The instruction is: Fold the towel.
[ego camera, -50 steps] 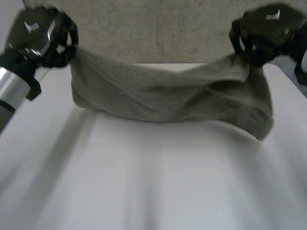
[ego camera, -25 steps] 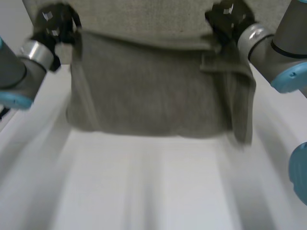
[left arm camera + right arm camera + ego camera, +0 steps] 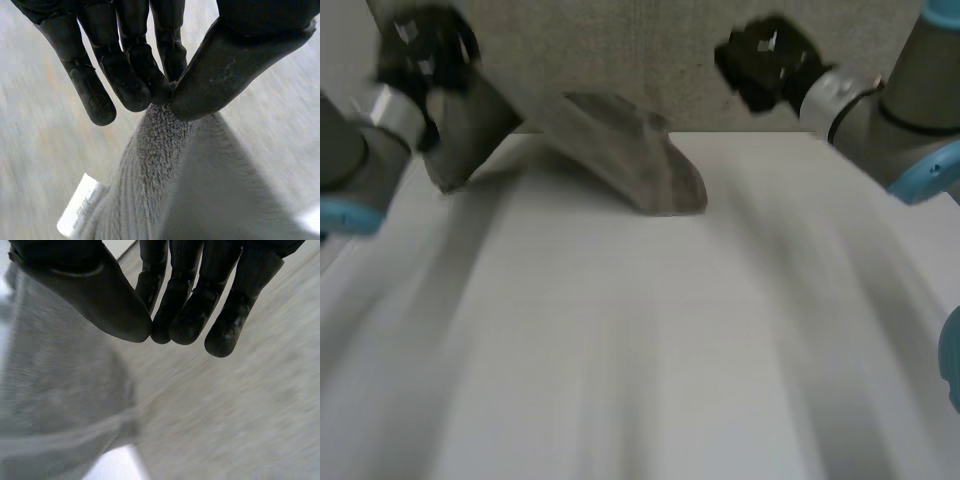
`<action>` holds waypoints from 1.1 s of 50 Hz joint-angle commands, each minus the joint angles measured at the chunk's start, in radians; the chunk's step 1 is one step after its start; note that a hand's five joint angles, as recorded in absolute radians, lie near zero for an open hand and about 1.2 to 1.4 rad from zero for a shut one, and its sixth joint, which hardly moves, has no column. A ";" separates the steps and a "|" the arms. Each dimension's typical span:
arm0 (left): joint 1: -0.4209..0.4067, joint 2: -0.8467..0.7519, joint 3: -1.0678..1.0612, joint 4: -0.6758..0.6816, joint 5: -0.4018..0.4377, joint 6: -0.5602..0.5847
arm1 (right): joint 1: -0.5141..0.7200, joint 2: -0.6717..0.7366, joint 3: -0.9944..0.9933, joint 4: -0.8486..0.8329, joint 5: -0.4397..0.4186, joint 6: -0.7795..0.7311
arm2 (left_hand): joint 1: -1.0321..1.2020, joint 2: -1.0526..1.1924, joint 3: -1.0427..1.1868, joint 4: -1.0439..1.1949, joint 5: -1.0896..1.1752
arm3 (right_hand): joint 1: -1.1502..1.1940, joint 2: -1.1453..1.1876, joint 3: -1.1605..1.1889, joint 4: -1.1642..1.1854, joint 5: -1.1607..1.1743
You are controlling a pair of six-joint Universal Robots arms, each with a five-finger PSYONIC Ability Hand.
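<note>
The grey-green towel (image 3: 620,150) hangs by one corner from my left hand (image 3: 425,50), which is raised at the table's far left. It trails down in a slanted fold whose free end lies on the table (image 3: 620,350) near the far middle. In the left wrist view the thumb (image 3: 235,65) and fingers pinch the towel (image 3: 170,165), and a white label (image 3: 80,205) shows lower down on it. My right hand (image 3: 765,60) is raised at the far right, apart from the towel. Its fingertips (image 3: 190,315) meet the thumb with nothing between them, and the towel (image 3: 55,390) lies off beside the thumb.
A beige wall (image 3: 650,50) stands right behind the table's far edge. My right arm (image 3: 890,110) reaches in over the table's right side, and my left arm (image 3: 350,160) over its left.
The towel was spread between both hands. Its right corner has come out of my right hand and dropped, so the towel now hangs from the left hand alone.
</note>
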 commanded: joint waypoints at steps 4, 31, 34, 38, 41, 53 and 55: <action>0.043 0.034 -0.420 0.005 0.053 0.129 | -0.001 0.016 0.187 0.209 0.001 -0.182 | 0.138 0.053 0.057 0.033 0.122 | -0.179 -0.177 -0.176 -0.182 -0.193; 0.042 0.376 -0.632 0.039 0.064 0.207 | 0.091 -0.196 0.761 -0.162 0.244 -0.001 | 0.138 0.053 0.057 0.033 0.122 | -1.012 -1.011 -1.009 -1.015 -1.026; 0.040 0.476 -0.632 0.038 0.070 0.195 | 0.103 -0.193 0.764 -0.170 0.251 0.000 | 0.138 0.053 0.057 0.033 0.122 | -1.012 -1.011 -1.009 -1.015 -1.026; 0.040 0.607 -0.629 0.030 0.073 0.140 | 0.145 -0.182 0.764 -0.197 0.270 0.025 | 0.138 0.053 0.057 0.033 0.122 | -1.012 -1.011 -1.009 -1.015 -1.026; 0.049 0.680 -0.617 0.016 0.074 0.085 | 0.177 -0.173 0.752 -0.224 0.285 0.054 | 0.138 0.053 0.057 0.033 0.122 | -1.012 -1.011 -1.009 -1.015 -1.026; 0.056 0.728 -0.592 -0.047 0.074 0.029 | 0.321 -0.039 0.586 -0.319 0.418 0.233 | 0.138 0.053 0.057 0.033 0.122 | -1.018 -1.016 -1.015 -1.021 -1.032; 0.056 0.726 -0.598 -0.048 0.073 0.026 | 0.330 -0.003 0.543 -0.322 0.446 0.249 | 0.138 0.053 0.057 0.033 0.122 | -1.018 -1.016 -1.015 -1.021 -1.032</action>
